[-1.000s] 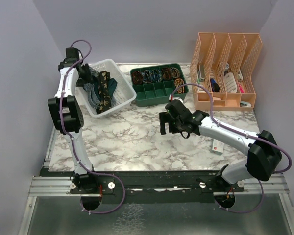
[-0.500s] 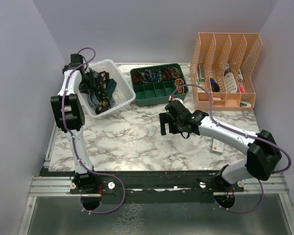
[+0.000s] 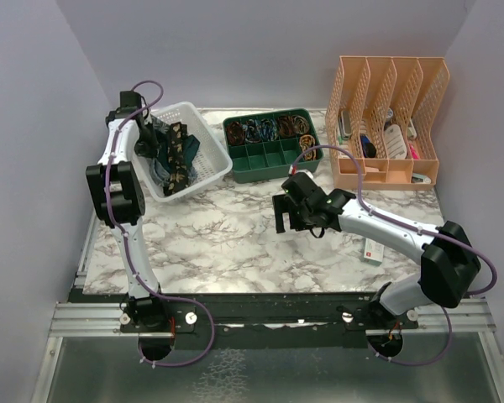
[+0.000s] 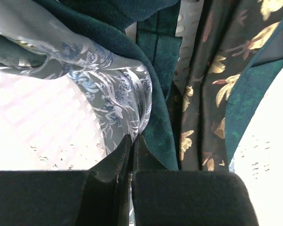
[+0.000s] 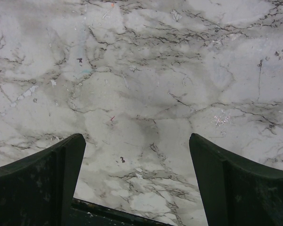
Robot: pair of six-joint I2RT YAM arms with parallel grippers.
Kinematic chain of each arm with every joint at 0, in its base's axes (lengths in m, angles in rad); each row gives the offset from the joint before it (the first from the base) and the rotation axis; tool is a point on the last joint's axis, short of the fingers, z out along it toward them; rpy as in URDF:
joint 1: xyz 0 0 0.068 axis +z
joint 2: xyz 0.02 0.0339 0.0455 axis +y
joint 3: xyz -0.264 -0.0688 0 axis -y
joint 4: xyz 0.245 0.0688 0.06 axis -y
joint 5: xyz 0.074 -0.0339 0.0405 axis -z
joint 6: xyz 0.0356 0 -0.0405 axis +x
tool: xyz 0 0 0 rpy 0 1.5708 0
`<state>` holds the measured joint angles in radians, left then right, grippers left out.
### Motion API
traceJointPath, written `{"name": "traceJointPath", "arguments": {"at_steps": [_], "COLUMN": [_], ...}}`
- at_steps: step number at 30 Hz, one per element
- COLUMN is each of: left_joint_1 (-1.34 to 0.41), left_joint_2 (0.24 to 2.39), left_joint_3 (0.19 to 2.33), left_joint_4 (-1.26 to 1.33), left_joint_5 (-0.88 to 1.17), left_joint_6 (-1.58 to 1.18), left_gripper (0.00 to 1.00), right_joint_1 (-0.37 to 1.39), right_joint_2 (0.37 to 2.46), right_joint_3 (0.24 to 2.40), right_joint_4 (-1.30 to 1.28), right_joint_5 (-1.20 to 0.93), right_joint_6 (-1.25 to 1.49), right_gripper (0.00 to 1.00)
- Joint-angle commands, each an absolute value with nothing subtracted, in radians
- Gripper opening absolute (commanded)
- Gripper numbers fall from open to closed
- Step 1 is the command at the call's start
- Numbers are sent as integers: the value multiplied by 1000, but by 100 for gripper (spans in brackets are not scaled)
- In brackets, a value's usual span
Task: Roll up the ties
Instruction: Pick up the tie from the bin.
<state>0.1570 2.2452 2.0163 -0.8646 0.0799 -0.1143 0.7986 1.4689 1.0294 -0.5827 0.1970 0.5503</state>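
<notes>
The ties lie heaped in a white basket (image 3: 216,175) at the back left. In the left wrist view a blue-grey patterned tie (image 4: 108,89) lies left of a dark teal tie (image 4: 155,117) and a black-brown tie with gold pattern (image 4: 203,94). My left gripper (image 4: 132,140) reaches down into the basket and is shut, with an edge of the blue-grey tie pinched between its tips. From the top view, the left gripper (image 3: 151,144) is half hidden by the arm. My right gripper (image 5: 137,160) hovers open over bare marble (image 5: 146,70) at mid table, holding nothing.
A green compartment tray (image 3: 269,149) with small items stands right of the basket. An orange file rack (image 3: 391,117) fills the back right corner. A small white box (image 3: 371,250) lies by the right arm's forearm.
My left gripper came down a little further into the basket and went from open to shut, pinching the blue-grey tie. The right arm has not moved.
</notes>
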Motion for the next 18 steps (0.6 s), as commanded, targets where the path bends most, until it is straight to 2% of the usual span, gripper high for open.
{"name": "traceJointPath", "arguments": {"at_steps": [1, 10, 18], "left_joint_1": [161, 165, 169], "left_joint_2": [2125, 2004, 1857], "left_joint_3": [2108, 2212, 2307], "left_joint_4": [-874, -885, -886], "left_joint_5": [61, 106, 192], "left_joint_6": [-124, -163, -208], "left_gripper": [0, 0, 0], "right_joint_1": [800, 800, 800], "right_joint_2": [1469, 1421, 1278], "right_joint_3": [1045, 1052, 995], "right_joint_4": [-603, -600, -499], "right_joint_5": [207, 237, 237], "right_joint_6": [565, 571, 579], "right_gripper": [98, 99, 99]}}
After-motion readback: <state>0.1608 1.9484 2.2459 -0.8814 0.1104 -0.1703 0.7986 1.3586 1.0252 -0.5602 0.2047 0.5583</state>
